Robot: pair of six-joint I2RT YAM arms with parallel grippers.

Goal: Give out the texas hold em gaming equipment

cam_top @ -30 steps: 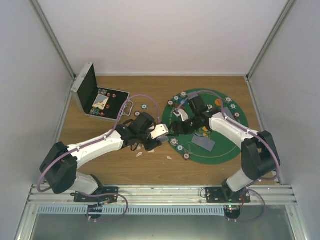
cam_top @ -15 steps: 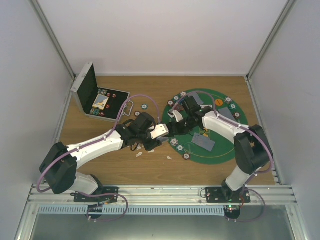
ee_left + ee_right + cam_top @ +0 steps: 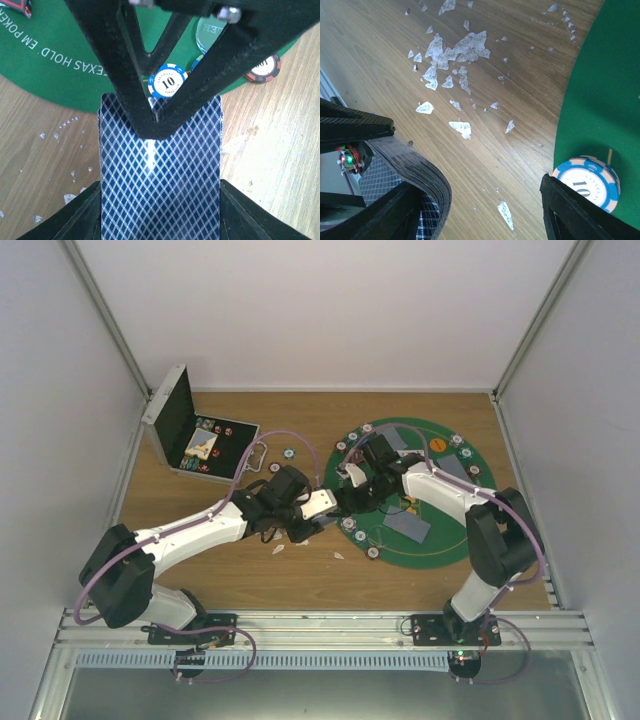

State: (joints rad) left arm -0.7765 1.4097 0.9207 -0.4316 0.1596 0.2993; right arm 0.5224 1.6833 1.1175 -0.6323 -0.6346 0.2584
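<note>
My left gripper (image 3: 160, 188) is shut on a deck of blue diamond-backed playing cards (image 3: 150, 165), held just off the left edge of the green mat (image 3: 440, 540). My right gripper (image 3: 349, 495) meets it from the right; one of its black fingers (image 3: 155, 120) lies on the top card. In the right wrist view the bent deck (image 3: 417, 172) sits by the left finger, and my right gripper (image 3: 477, 192) has its jaws well apart. A blue "10" chip (image 3: 168, 80) and an orange-blue "10" chip (image 3: 587, 182) lie on the mat's rim.
An open metal case (image 3: 190, 435) stands at the back left, with two chips (image 3: 288, 452) near it. Dealt cards (image 3: 408, 527), an orange button (image 3: 436, 445) and several rim chips (image 3: 373, 552) lie on the mat. White scraps (image 3: 455, 50) litter the wood.
My right gripper has come down a little at the deck and its jaws have narrowed. The left arm and the deck have stayed put.
</note>
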